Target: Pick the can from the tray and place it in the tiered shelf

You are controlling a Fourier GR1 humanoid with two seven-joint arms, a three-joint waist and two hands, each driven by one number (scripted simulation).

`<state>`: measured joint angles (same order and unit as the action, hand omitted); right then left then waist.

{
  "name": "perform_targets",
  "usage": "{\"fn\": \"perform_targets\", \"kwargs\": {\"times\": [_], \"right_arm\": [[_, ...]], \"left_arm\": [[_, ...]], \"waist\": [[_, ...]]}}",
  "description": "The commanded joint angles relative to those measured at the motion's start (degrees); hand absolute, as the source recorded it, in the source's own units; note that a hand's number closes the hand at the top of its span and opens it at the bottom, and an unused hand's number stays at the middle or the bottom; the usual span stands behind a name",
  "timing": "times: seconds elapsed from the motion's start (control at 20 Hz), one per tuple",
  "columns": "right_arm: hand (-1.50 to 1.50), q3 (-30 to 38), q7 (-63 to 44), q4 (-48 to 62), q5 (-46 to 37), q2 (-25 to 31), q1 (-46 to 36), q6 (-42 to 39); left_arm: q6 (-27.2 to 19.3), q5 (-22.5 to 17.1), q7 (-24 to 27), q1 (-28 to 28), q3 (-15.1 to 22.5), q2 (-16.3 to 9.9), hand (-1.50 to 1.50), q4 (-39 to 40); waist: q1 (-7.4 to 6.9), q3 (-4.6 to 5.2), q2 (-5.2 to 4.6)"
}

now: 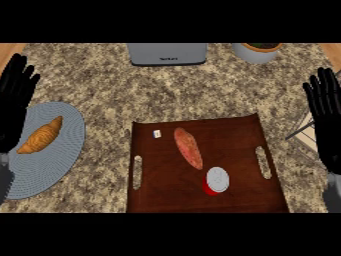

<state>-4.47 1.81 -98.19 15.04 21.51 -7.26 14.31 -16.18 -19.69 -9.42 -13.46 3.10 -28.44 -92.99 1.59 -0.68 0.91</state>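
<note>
A small red can [216, 181] with a white top stands upright on the brown wooden tray [239, 195], toward its near right. The tiered shelf [334, 100] shows only as cream boards and thin frame pieces at the right edge. My left hand [4, 107] rests open at the left edge, fingers up. At the right edge my right hand [334, 122] is likewise open with fingers up, in front of the shelf and well right of the can. Neither hand touches anything.
A long reddish sweet potato and a tiny white item [157, 133] lie on the tray. A croissant [42, 135] sits on a blue-grey plate [62, 160] at left. A grey toaster [166, 54] and a white pot [257, 51] stand at the back.
</note>
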Motion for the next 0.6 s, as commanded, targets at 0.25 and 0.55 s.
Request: {"fn": "perform_targets", "kwargs": {"times": [0.25,0.55], "right_arm": [[-1.5,-3.75,-13.55,-9.56,-7.95,-2.82,10.34,12.3],[1.5,3.94,-7.19,4.04,-19.58,-1.94,17.73,27.39]], "left_arm": [[0.45,11.81,6.39,2.4,12.09,5.9,0.0,4.71],[1.91,9.25,6.35,4.46,12.14,6.3,0.0,4.68]], "waist": [[0.2,0.8,-0.81],[1.93,1.07,-1.68]]}}
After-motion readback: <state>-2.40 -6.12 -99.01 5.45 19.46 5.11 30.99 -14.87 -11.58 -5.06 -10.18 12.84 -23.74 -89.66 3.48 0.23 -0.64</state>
